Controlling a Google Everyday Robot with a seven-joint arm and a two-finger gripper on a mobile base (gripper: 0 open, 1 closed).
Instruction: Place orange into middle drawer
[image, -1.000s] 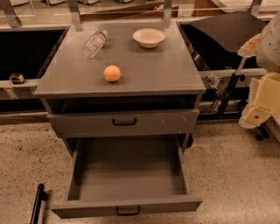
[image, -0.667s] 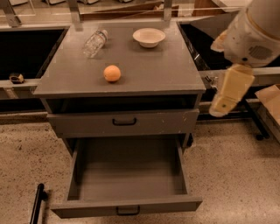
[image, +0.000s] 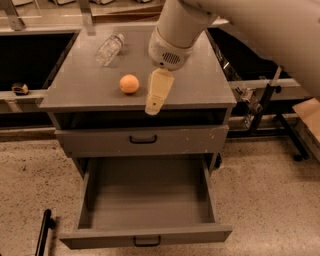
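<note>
The orange sits on the grey cabinet top, left of centre. My gripper hangs down from the big white arm, just right of the orange and close to it, above the front part of the top, not touching the fruit. The middle drawer is pulled out wide below, its shallow grey tray bare, with a small black handle on its front.
A clear plastic bottle lies on the top at the back left. A shut drawer front with white specks sits above the open drawer. A black stand is at the right, a black bar on the floor at the left.
The arm has swung in from the right to over the cabinet top, bringing the gripper beside the orange and covering the white bowl. The orange and the drawer have not moved.
</note>
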